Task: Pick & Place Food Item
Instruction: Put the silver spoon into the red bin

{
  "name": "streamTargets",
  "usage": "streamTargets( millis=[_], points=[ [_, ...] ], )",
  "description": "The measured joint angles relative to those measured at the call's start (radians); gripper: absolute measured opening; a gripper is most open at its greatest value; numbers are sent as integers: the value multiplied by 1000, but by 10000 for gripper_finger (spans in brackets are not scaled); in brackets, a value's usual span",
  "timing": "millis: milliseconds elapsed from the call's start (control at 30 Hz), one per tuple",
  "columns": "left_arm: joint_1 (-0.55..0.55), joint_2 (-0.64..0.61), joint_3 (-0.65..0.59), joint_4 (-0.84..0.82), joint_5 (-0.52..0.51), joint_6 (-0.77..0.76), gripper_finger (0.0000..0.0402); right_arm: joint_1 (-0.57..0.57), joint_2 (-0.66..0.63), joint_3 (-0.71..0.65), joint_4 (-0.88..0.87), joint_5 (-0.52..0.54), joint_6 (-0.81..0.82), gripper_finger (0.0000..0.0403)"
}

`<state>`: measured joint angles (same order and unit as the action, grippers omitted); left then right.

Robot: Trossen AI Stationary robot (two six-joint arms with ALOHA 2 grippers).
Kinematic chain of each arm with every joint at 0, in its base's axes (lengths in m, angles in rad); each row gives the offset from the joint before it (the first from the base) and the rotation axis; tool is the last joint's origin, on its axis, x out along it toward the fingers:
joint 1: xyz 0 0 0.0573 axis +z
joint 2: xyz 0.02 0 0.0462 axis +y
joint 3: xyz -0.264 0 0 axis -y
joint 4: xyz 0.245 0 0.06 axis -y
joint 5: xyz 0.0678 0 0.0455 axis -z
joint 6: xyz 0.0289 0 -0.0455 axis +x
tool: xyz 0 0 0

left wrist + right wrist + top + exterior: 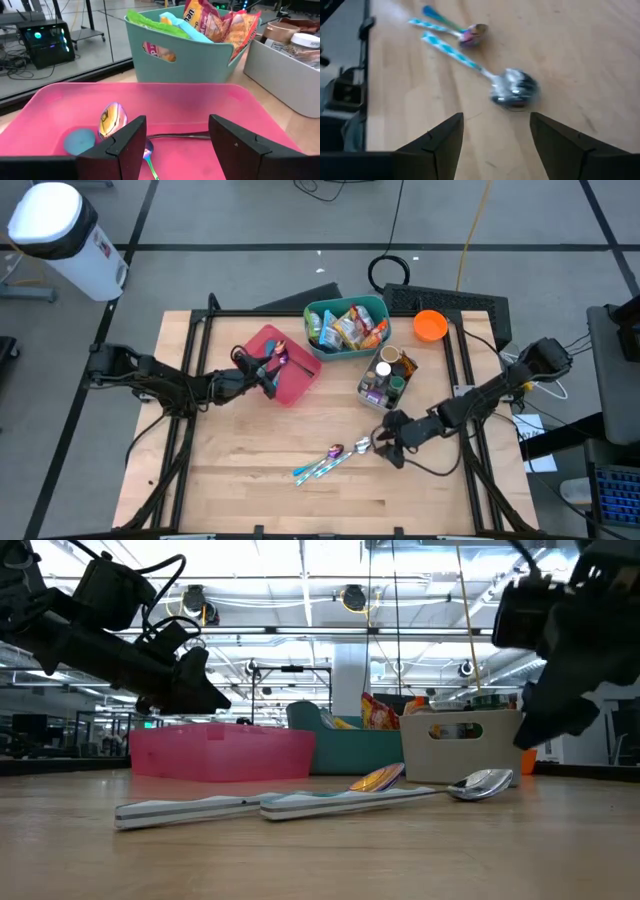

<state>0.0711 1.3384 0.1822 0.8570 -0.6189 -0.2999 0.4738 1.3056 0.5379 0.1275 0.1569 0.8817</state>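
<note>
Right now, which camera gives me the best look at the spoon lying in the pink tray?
The left wrist view: the spoon lies close ahead inside the pink tray, bowl and handle clear. The high view shows it small beside the left pincer. The low view's tray wall hides it; the right wrist view misses it.

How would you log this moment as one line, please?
left gripper: open over pink tray, spoon inside | right gripper: open beside silver spoon on table

The left arm extends from the table's 9 o'clock edge toward the centre, ending in the left gripper (270,372) with its two fingers (125,145) parted and nothing between them. The right arm reaches in from 3 o'clock toward 6 o'clock, its right gripper (383,444) held low with fingers (440,140) spread apart and empty.
</note>
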Motion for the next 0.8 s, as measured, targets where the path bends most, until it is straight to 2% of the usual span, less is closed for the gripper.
streamTargets(
  millis=[267,633,800],
  points=[
    [0,0,0,0,0,-1,223,-46,23,-27,10,-1,52,211],
    [0,0,0,-2,0,-21,223,-75,193,-27,191,-55,76,210],
    [0,0,0,-15,9,-24,223,-84,221,-27,232,-46,96,210]
  ],
)
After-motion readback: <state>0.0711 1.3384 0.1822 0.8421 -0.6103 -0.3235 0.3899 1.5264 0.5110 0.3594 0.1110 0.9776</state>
